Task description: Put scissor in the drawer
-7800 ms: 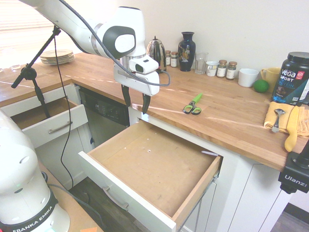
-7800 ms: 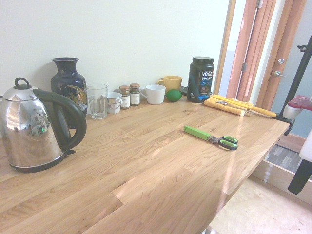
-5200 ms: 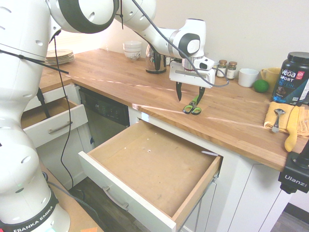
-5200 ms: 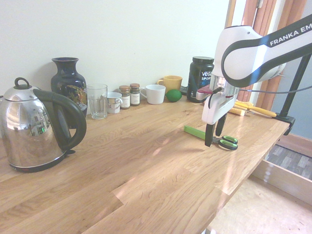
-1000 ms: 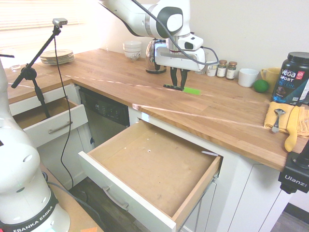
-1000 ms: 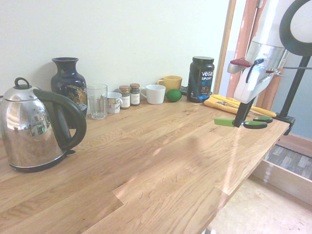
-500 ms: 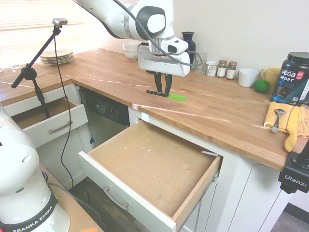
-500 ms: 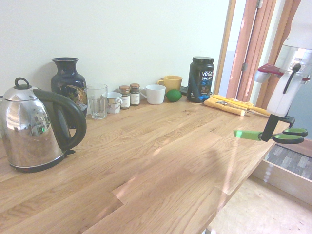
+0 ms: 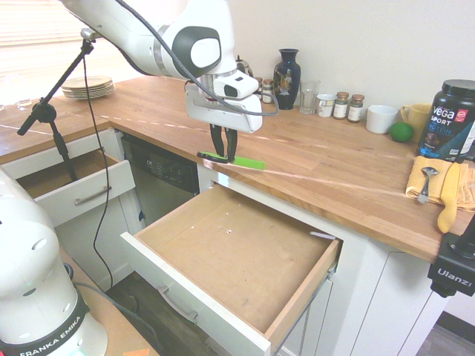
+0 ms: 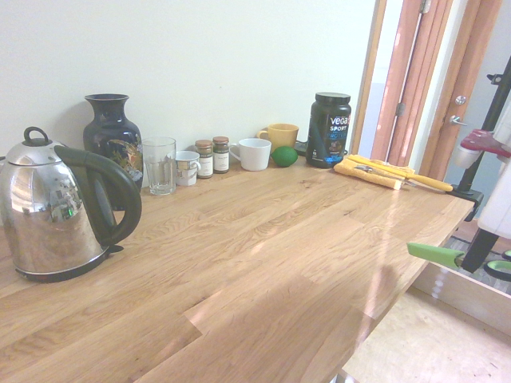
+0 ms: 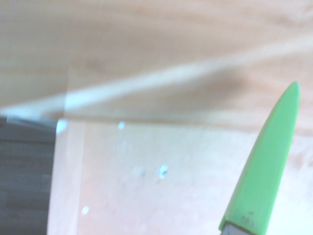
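My gripper (image 9: 223,154) is shut on the scissor (image 9: 247,162), which hangs level in the air over the counter's front edge, just above the back left corner of the open drawer (image 9: 223,256). The green sheath points right and the dark handles stick out to the left of the fingers. From the other side, the sheath tip (image 10: 435,255) shows past the counter's edge, with a dark finger (image 10: 479,250) behind it. Close up, the wrist view has the green sheath (image 11: 266,166) over the drawer's light brown bottom.
A smaller open drawer (image 9: 70,185) is at the left. Along the wall stand a kettle (image 10: 60,211), a dark vase (image 9: 286,69), a glass, spice jars, mugs and a black tub (image 9: 447,121). A yellow cloth with utensils (image 9: 438,185) lies at the right.
The arm has carried the scissor left and toward the counter's front, from above the wooden top to its edge over the drawer. The grip has stayed shut.
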{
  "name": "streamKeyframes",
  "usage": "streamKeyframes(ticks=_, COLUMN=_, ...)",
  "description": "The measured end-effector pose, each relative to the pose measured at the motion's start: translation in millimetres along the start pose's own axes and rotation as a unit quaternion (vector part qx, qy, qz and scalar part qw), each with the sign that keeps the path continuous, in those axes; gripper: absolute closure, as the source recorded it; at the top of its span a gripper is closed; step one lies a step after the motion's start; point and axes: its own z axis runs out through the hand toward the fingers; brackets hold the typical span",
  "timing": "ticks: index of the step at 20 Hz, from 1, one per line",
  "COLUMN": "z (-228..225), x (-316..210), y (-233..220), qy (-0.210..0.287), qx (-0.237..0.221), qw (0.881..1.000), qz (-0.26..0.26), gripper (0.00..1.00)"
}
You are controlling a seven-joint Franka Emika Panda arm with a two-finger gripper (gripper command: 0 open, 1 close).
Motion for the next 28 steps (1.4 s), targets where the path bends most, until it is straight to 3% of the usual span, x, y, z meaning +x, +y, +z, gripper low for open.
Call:
streamKeyframes(ticks=13, z=49.9, x=-54.2, y=30.8, qy=-0.007, qx=-0.002, qw=1.0, qz=0.017, gripper=1.0)
streamKeyframes(ticks=28, z=138.1, x=-12.7, y=76.1, qy=-0.028, qx=-0.025, qw=0.998, qz=0.06, gripper=1.0)
